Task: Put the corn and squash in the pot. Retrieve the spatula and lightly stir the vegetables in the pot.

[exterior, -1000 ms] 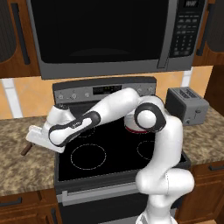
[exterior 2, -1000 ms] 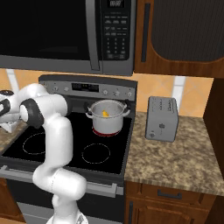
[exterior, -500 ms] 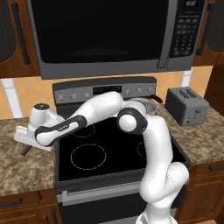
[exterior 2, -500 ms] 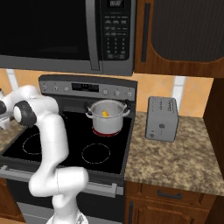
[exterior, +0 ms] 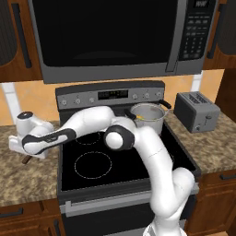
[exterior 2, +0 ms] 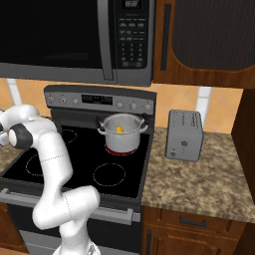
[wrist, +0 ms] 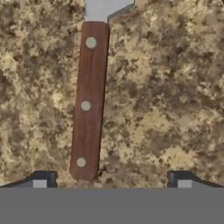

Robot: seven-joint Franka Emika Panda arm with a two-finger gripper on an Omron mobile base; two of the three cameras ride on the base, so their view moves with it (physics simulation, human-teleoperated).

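Hand view, risk entry: hand (wrist: 112, 180) open, fingertips spread wide, poised over spatula (wrist: 89, 100) lying flat on the granite countertop (wrist: 166, 87) left of the stove. Handle sits nearer one fingertip; off-centre closing could nudge or twist it. Spatula: brown riveted wooden handle, silver blade. Pot (exterior 2: 122, 133) on rear burner.

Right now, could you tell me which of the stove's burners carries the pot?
The rear right burner: the steel pot sits on it with yellow vegetables inside, while the other burners on the stove are bare.
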